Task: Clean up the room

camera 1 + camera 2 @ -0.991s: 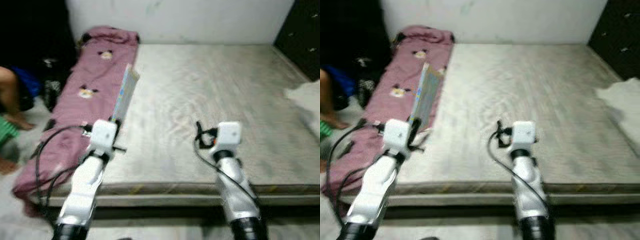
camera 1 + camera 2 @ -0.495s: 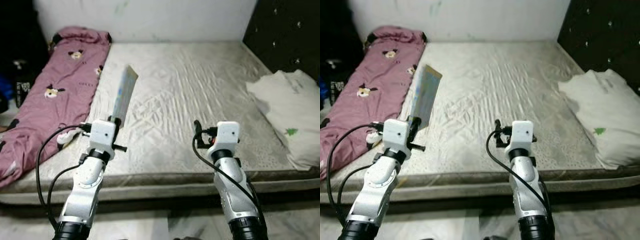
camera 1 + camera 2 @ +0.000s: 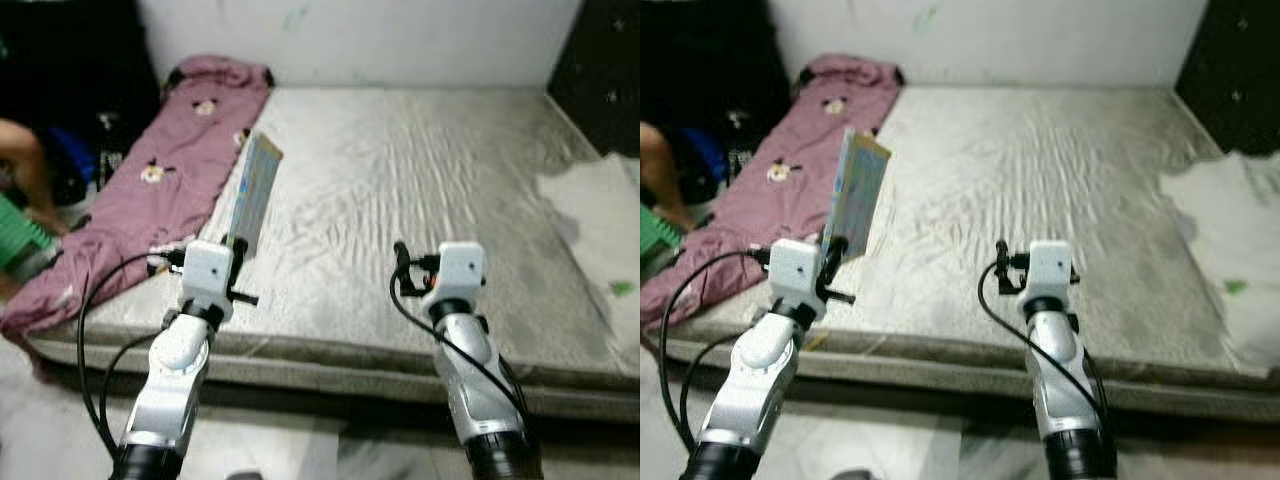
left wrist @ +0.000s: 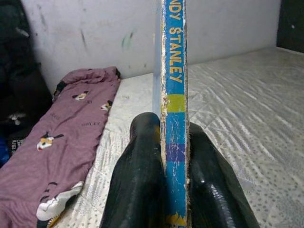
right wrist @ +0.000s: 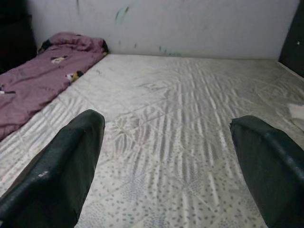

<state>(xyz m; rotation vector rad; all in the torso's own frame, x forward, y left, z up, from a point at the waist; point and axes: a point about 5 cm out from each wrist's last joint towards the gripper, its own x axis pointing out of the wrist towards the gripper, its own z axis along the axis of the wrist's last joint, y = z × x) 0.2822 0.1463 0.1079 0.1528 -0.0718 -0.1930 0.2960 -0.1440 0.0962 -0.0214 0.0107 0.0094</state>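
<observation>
Your left gripper (image 4: 173, 156) was clamped on a thin blue book (image 4: 174, 95), held upright on its spine above the mattress's (image 3: 420, 180) near edge. Your right gripper (image 5: 166, 161) hung spread wide, holding nothing, over the mattress. At ten o'clock lay a purple blanket (image 3: 160, 180); at three o'clock, a white pillow (image 3: 1240, 240).

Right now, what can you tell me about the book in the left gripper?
The book is thin, with a worn blue spine bearing yellow letters and green and purple patches. It stands upright, edge-on, clamped between the left gripper's two black fingers, held in the air above the near edge of the mattress, beside the maroon blanket.
</observation>
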